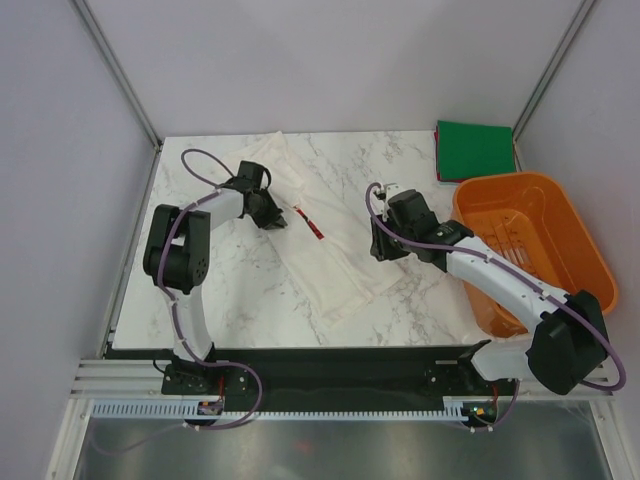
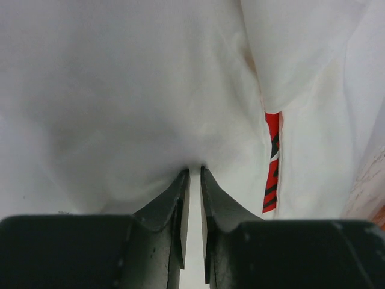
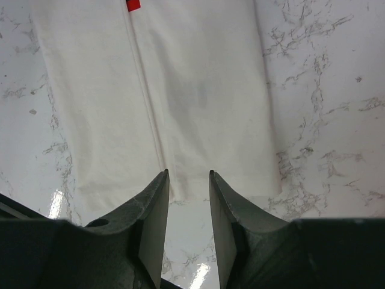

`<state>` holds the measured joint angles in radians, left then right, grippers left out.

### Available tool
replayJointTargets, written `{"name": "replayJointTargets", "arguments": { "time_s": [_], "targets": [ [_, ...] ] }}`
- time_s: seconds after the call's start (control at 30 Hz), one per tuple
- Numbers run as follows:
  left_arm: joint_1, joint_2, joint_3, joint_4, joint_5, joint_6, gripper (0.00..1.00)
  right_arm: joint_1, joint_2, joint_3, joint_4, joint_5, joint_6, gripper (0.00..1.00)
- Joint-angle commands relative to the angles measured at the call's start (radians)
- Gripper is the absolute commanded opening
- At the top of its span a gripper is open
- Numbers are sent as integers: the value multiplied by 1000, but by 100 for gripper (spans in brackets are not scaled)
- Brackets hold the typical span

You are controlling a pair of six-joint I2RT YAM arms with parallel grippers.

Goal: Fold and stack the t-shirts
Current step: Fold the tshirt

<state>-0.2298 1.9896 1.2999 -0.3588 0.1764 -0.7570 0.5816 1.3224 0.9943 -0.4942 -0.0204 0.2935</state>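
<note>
White t-shirt (image 1: 332,268) folded into a long strip — red print (image 1: 312,226) peeking — left gripper (image 2: 195,171) pinching it, right gripper (image 3: 188,173) parted.

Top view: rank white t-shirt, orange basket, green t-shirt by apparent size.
1-2. white t-shirt and orange basket: look about alike, not ranking them.
3. green t-shirt: clearly smallest.

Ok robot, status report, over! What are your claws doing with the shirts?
Left claw pinching white t-shirt. Right claw open over its edge. Green t-shirt folded, far right corner. Nothing in the way.
</note>
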Motion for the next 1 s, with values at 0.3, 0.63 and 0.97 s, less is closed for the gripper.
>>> {"name": "replayJointTargets", "arguments": {
  "time_s": [0.3,0.63,0.97],
  "targets": [
    [78,133,237,-170,-123,93,21,0,72,35,46,59,-2,45],
    [72,-93,239,-170,152,187,44,-52,253,72,80,-21,-36,51],
    [14,-472,-190,-163,84,110,52,-129,395,104,51,-113,-67,52]
  ]
}}
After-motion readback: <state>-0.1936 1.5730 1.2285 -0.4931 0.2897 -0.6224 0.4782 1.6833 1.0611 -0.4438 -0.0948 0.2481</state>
